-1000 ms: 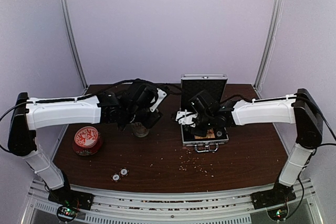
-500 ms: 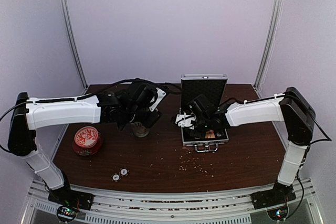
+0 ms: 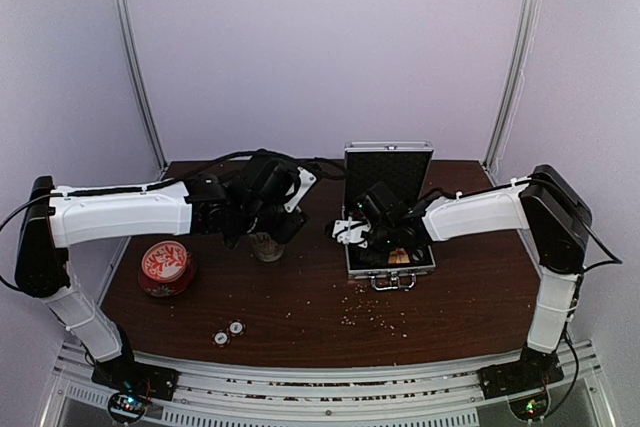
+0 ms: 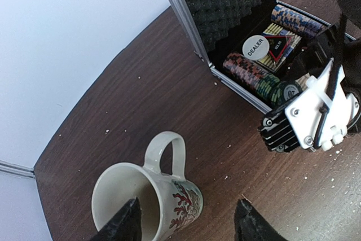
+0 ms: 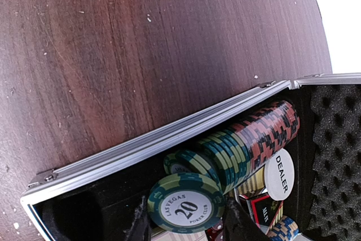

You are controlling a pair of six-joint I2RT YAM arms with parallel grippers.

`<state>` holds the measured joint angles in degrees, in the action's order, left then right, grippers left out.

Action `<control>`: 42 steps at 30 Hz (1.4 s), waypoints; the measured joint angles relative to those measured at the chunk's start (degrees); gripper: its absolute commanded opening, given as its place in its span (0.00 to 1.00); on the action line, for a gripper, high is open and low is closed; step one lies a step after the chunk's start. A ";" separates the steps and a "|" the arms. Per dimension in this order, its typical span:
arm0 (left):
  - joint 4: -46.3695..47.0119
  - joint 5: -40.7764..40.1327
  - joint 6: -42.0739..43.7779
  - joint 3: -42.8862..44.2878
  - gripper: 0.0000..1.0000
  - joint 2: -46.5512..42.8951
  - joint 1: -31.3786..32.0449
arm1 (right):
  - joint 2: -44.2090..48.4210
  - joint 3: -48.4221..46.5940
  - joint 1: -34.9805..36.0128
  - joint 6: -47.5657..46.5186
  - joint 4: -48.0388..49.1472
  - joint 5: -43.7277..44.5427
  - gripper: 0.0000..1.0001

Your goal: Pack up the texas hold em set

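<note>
The silver briefcase (image 3: 352, 269) lies open at centre right with its foam lid (image 3: 388, 169) upright. Inside it are a row of poker chips (image 5: 248, 139), the white dealer button (image 5: 279, 174) and the card box (image 4: 282, 43). My right gripper (image 5: 185, 225) is low over the near left of the briefcase (image 5: 169, 134), part open around a green "20" chip (image 5: 185, 210) held flat against the row's end. A red die (image 5: 214, 235) peeks out just below the chip. My left gripper (image 4: 186, 224) is open over the white patterned mug (image 4: 163, 196), one finger above its mouth, the other to its right.
The round red-and-white tin (image 3: 165, 265) stands at the left of the table. Two loose chips (image 3: 228, 333) lie near the front edge. Crumbs are scattered in front of the briefcase. The two wrists are close together at mid-table.
My right arm has raised its elbow and slid its gripper a little left over the briefcase, still holding the chip. The left arm has not moved.
</note>
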<state>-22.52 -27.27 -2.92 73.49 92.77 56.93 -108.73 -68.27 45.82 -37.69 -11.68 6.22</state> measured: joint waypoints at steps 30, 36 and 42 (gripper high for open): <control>-0.17 0.07 0.00 0.00 0.57 0.04 0.00 | -1.84 -6.91 -4.39 2.10 -2.43 -4.83 0.52; -0.28 0.11 0.00 0.00 0.57 0.20 0.00 | -4.02 -10.12 -5.35 2.78 -5.05 -9.16 0.52; -0.28 0.26 0.00 0.00 0.57 0.22 0.00 | -4.11 -10.25 -5.73 3.39 -5.49 -10.71 0.52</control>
<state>-22.81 -27.00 -2.92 73.49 92.99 56.93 -112.84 -78.52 40.10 -34.30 -17.17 -4.49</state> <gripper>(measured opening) 0.568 0.520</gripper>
